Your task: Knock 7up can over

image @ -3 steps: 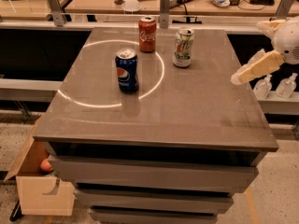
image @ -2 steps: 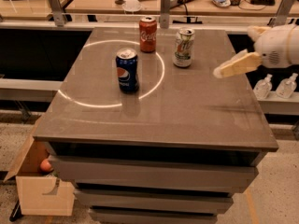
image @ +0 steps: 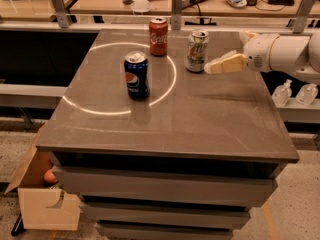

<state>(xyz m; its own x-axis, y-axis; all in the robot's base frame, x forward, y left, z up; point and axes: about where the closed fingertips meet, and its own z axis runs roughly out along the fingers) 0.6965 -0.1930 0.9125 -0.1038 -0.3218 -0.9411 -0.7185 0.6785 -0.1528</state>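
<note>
The cream fingers (image: 226, 63), wide open, pointed at the 7up can (image: 197, 50). The gripper (image: 209, 69) hung just beside the can's lower right side as the camera saw it; whether the tip touched the can could not be told. Behind the fingers, the white arm (image: 280, 51) stretched away from the 7up can to the right edge of the view.

The 7up can stood upright on the grey table (image: 210, 119), near its far edge. The red Coca-Cola can (image: 158, 36) stood upright just left of the 7up can and slightly further back. The blue Pepsi can (image: 136, 75) stood upright left of the 7up can and nearer the camera, well apart from it. A ring of light (image: 100, 111) curved across the tabletop left of the 7up can, which stood just outside it. An open cardboard box (image: 47, 209) sat on the floor, far below and left of the 7up can.
</note>
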